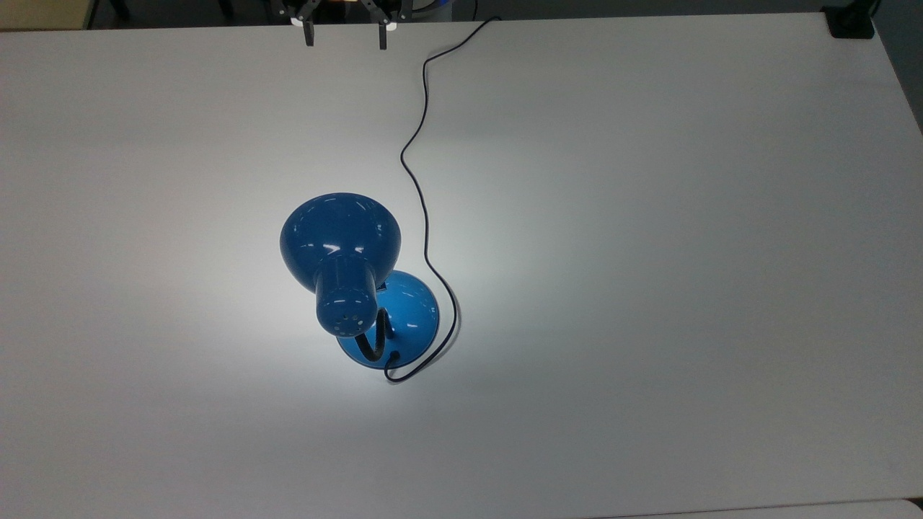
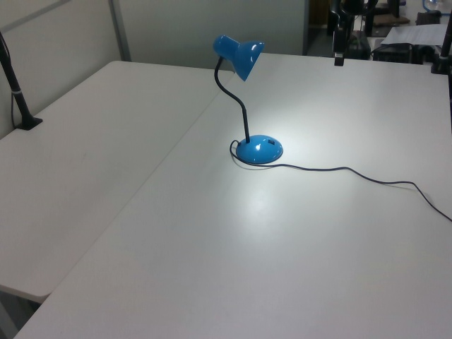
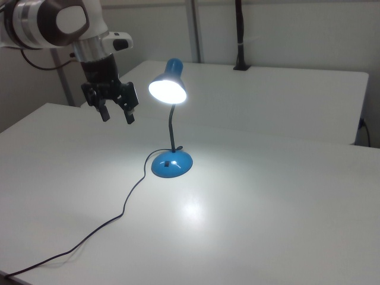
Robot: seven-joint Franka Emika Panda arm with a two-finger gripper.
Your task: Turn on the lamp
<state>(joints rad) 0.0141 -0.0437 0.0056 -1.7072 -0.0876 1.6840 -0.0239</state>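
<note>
The black two-finger pincer (image 3: 117,115) hung in the air with its fingers spread wide apart and nothing between them, well clear of the table and well apart from the lamp. In the top view it sat at the upper edge, its two fingertips (image 1: 308,34) poking down over the table's far rim; in the left view it showed as a dark shape (image 2: 339,53) near the top, beyond the lamp. There it was on the right view's left, carried by the white and grey robot arm (image 3: 53,22), fingers pointing down. And the small glossy blue metal desk lamp (image 3: 171,119) was lit, its bell-shaped shade (image 3: 168,87) glowing white at the mouth and throwing a bright pool onto the wide white table (image 3: 267,225) around its base. The lamp stood upright near the middle of the table, its round blue base (image 1: 404,310) flat on the surface, the black gooseneck (image 2: 236,99) curving up from the base to the shade. From above, the shade (image 1: 339,245) overlapped the base, small vent holes visible at its back. The thin black cord (image 1: 425,209) looped around the base's edge and snaked away across the table toward the top view's upper edge. A black post (image 3: 240,35) stood at the table's far side in the right view.
</note>
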